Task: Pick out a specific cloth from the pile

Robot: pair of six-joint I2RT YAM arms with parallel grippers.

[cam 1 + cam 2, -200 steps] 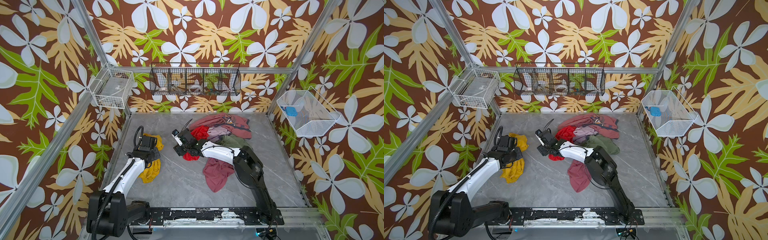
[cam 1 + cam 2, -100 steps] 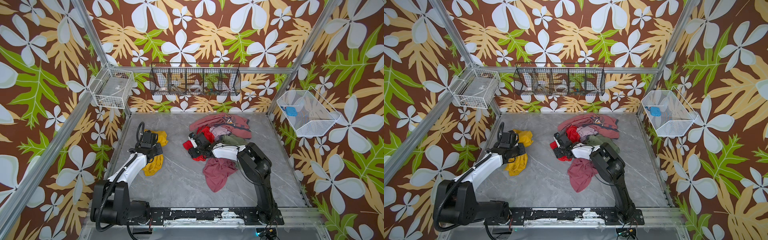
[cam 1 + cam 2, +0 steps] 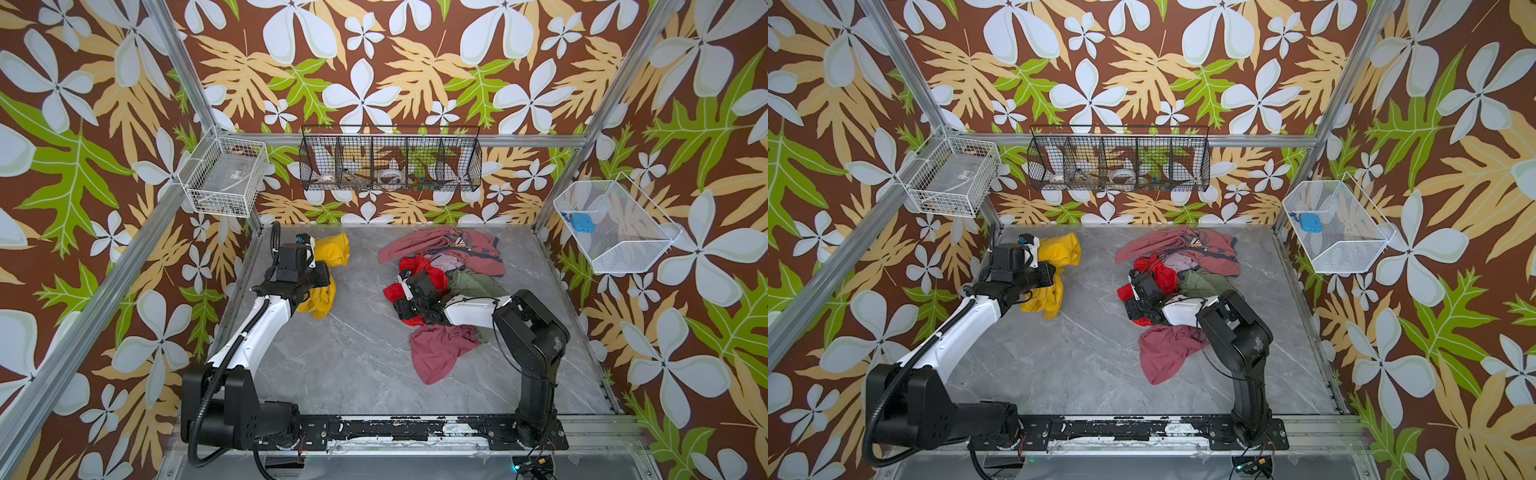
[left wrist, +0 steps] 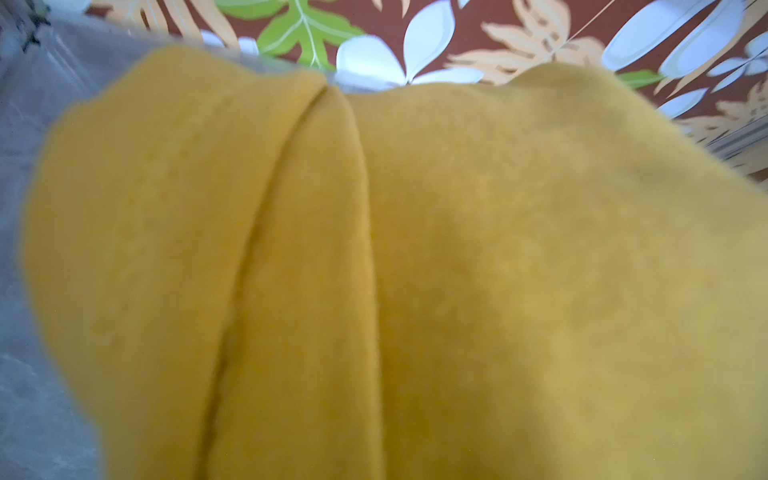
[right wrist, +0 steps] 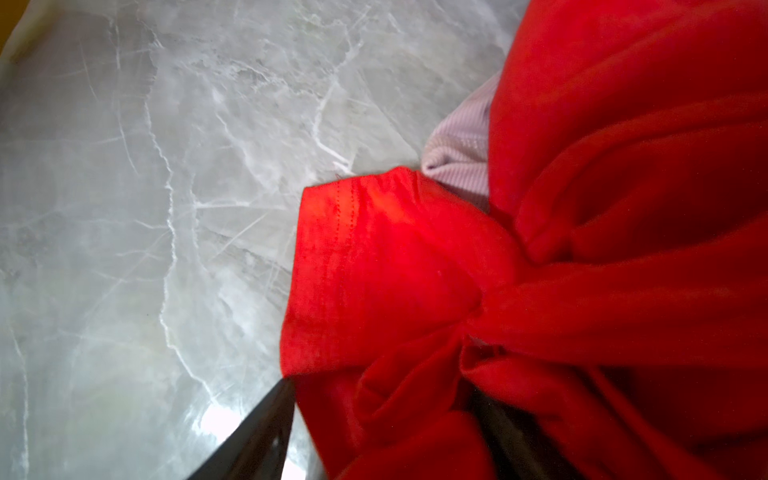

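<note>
Top views, desk: a grey marbled desk with flower-papered walls around it.
Top views, the cloth: the mustard-yellow cloth sits at about 10 o'clock on the desk in both top views, well apart from the pile.
Top views, left jaws: at the end of the left arm, clenched on the middle of the cloth. Yellow folds spill out toward 12 and toward 6 o'clock of them.
Top views, the pile: the pile lies at about 2 o'clock on the desk, in dusty pink, red, olive and pale lilac.
Top views, red garment: the red garment is on the pile's 9 o'clock edge.
Top views, right jaws: the right arm lies across the pile's 6 o'clock side with its wrist low over the red garment. The jaws themselves are hidden here.
Top views, pink garment: a loose pink garment lies at 6 o'clock of the pile, partly under the right arm.
Top views, wire basket: a black wire basket hangs on the wall at 12 o'clock.
Left wrist view, the cloth: the cloth is close and blurred and fills nearly everything, with a stitched edge running through it. A strip of desk shows beside it, and no jaws are seen.
Right wrist view, right jaws: they stand apart with the red garment bunched between them. One dark jaw is bare against the desk and the other is draped in red. I cannot tell whether they pinch it.
Right wrist view, lilac garment: a ribbed lilac garment peeks out from under the red.
</note>
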